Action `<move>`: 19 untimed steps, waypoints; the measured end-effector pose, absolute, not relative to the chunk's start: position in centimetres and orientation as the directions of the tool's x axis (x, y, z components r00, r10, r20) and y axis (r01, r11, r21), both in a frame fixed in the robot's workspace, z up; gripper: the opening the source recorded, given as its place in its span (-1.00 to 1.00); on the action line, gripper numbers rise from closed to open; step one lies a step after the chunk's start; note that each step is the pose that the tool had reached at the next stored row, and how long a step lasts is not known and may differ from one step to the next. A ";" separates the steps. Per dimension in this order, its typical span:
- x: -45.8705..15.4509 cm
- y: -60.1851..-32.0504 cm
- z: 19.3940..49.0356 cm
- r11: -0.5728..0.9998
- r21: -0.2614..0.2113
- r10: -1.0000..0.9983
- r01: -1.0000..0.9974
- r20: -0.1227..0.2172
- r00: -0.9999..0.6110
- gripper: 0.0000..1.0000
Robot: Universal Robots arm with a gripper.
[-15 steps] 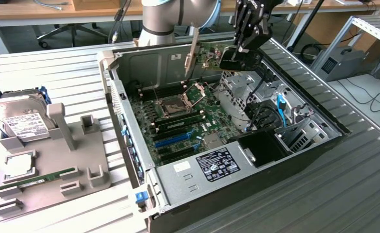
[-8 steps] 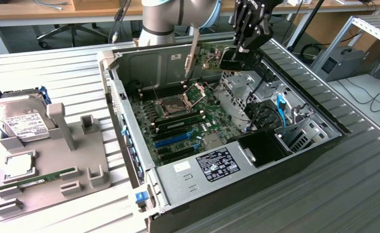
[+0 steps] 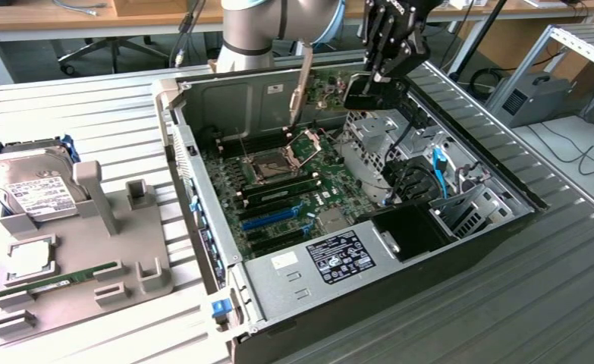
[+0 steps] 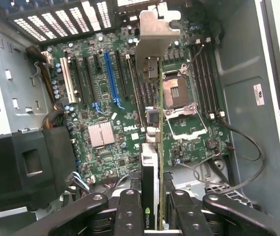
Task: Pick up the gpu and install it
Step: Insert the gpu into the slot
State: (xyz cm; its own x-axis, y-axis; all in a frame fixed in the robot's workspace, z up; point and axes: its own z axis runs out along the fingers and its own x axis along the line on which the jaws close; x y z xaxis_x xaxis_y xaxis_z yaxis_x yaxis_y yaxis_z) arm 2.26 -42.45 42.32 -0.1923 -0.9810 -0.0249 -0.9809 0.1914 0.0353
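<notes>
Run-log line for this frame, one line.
gripper: shut on gpu | gpu: edge-on above motherboard, not seated | case: open | fixture: hard drive, memory stick

Dull, smooth bare metal on the gpu bracket

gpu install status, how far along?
Done: pickup. The gpu is clamped in the claw, off the parts tray. In hand: it hangs above the open case, over the motherboard, its silver bracket higher than the case rim. Left: seating it. The card is not yet in any slot, and the blue slot is bare.
</notes>
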 end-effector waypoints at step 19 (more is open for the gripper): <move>2.3 -42.4 42.3 0.033 0.035 -0.999 -0.999 -0.025 -0.034 -0.47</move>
State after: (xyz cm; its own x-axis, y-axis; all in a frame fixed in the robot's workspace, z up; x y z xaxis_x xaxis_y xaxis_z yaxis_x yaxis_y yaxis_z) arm 2.26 -42.43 42.32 -0.0336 -0.9991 -0.0249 -0.9988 0.0327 0.0352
